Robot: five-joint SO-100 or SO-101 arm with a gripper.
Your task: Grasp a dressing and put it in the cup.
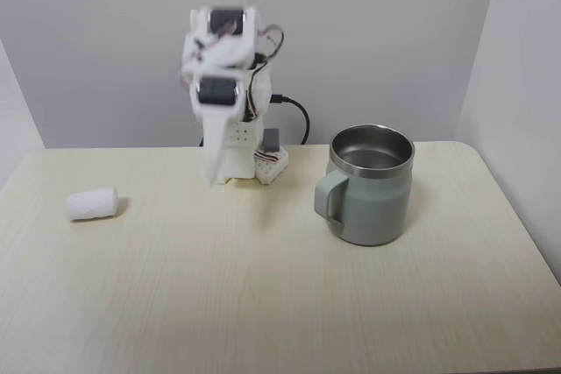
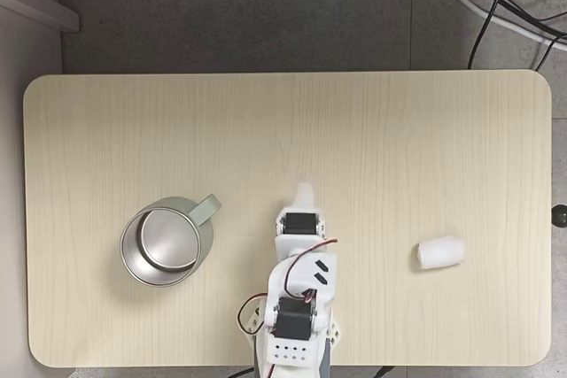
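I see the dressing [image 1: 91, 204] lying on the table [image 1: 263, 304], well apart from the cup [image 1: 371, 185]. My gripper [image 2: 304, 194] holds nothing; I cannot tell how far it is open.

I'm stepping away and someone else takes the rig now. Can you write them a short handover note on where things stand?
Hand: empty, tucked near the arm's base, pointing down; whether it is open or shut cannot be told.
Dressing: lying on its side on the table, right of the arm in the top-down fixed view, untouched.
Cup: upright, left of the arm in that view, handle toward the table's middle; nothing shows inside.
Done: nothing yet.
Left: reach the dressing, grasp it, carry it over and drop it in the cup.
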